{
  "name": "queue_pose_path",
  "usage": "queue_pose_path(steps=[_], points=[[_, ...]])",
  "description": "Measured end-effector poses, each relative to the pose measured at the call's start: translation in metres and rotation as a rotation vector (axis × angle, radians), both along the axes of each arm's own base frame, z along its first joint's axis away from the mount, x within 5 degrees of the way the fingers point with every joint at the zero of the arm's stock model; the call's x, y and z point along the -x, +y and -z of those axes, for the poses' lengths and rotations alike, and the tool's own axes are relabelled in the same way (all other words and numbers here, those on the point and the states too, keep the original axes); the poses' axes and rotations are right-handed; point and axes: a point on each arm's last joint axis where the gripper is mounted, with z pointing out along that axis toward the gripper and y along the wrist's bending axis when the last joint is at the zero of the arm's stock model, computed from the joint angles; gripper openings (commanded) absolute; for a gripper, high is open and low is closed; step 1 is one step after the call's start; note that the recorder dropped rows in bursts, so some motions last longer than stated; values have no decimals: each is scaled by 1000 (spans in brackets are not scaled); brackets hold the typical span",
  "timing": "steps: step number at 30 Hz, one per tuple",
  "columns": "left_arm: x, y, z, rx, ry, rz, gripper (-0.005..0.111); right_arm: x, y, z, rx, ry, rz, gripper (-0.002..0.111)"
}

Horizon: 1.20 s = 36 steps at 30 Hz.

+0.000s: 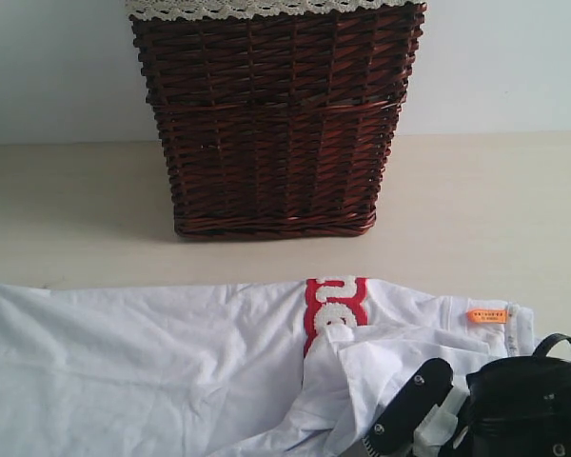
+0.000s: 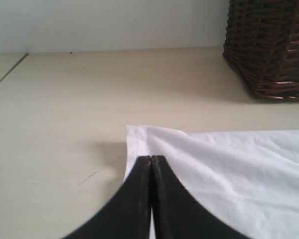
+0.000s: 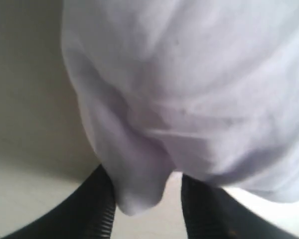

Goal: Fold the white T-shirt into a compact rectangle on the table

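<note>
**Shirt spread on the bench, one flap raised by the right pincer**

White cloth fills the right wrist view. The right pincer (image 3: 144, 199) has its black fingers (image 3: 97, 209) apart, and a lobe of the white T-shirt (image 3: 189, 89) hangs between them and covers their tips. Whether they clamp it I cannot tell. Only the exterior view places this: low on its right, where a flap of the shirt is raised and folded over. That view alone shows the red band (image 1: 335, 303) with white letters and an orange tag (image 1: 487, 315). The rest of the shirt lies spread across the near part of the bench (image 1: 495, 219). Only the left wrist view shows the left pincer (image 2: 150, 159), clenched, its tips in the air well above the bench. Farther back stands a dark wicker basket (image 1: 276, 124) with lace trim (image 1: 257, 8), then the white wall (image 1: 514, 57).
</note>
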Motion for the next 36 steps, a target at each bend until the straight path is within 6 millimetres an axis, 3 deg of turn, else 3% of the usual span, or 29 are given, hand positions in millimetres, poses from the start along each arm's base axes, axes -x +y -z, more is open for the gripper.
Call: queue_pose_path(steps=[1, 2, 9, 16, 18, 26, 36], points=[[0, 0, 0, 0, 0, 0, 0, 0, 0, 0, 0, -5, 2, 5], [0, 0, 0, 0, 0, 0, 0, -1, -1, 0, 9, -7, 2, 0], [0, 0, 0, 0, 0, 0, 0, -1, -18, -9, 234, -4, 0, 0], [0, 0, 0, 0, 0, 0, 0, -9, -23, -24, 397, -51, -18, 0], [0, 0, 0, 0, 0, 0, 0, -11, -23, -25, 413, -62, -25, 2], [0, 0, 0, 0, 0, 0, 0, -9, -22, -24, 409, -5, -86, 38], [0, 0, 0, 0, 0, 0, 0, -14, -19, -30, 437, -19, -134, 39]])
